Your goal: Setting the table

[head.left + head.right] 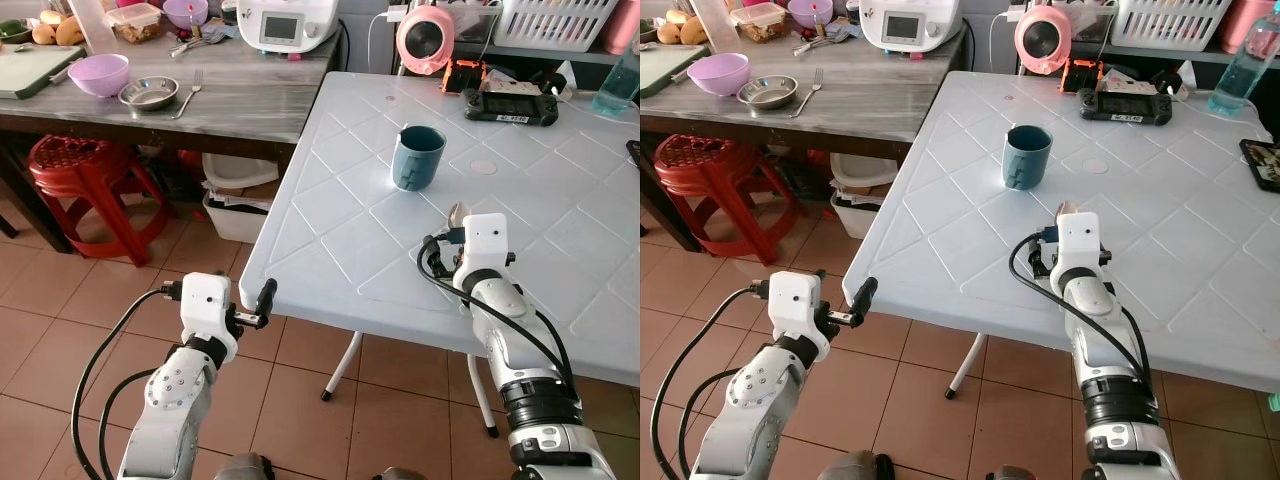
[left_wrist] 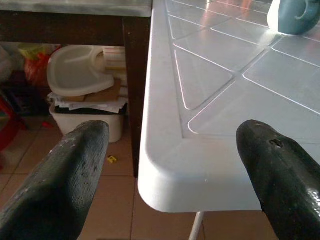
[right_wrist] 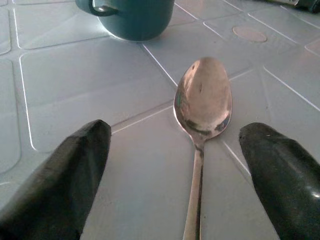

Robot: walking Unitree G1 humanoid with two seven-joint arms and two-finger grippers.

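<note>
A steel spoon (image 3: pixel 202 100) lies flat on the white plastic table (image 1: pixel 330 260), its bowl pointing toward a teal mug (image 1: pixel 417 157) that stands upright a little farther in. My right gripper (image 3: pixel 175 147) is low over the table and open. One black finger stands on each side of the spoon's handle, and neither touches it. My left gripper (image 1: pixel 262 300) is open and holds nothing. It hovers just off the table's near left corner (image 2: pixel 165 175), at about the height of the tabletop.
A darker wooden table (image 1: pixel 250 100) behind on the left carries a purple bowl (image 1: pixel 98 74), a steel bowl (image 1: pixel 148 93) and a fork (image 1: pixel 188 95). A red stool (image 1: pixel 85 170) stands below it. A game controller (image 1: pixel 510 103) and a bottle (image 1: pixel 620 80) sit at the white table's far side.
</note>
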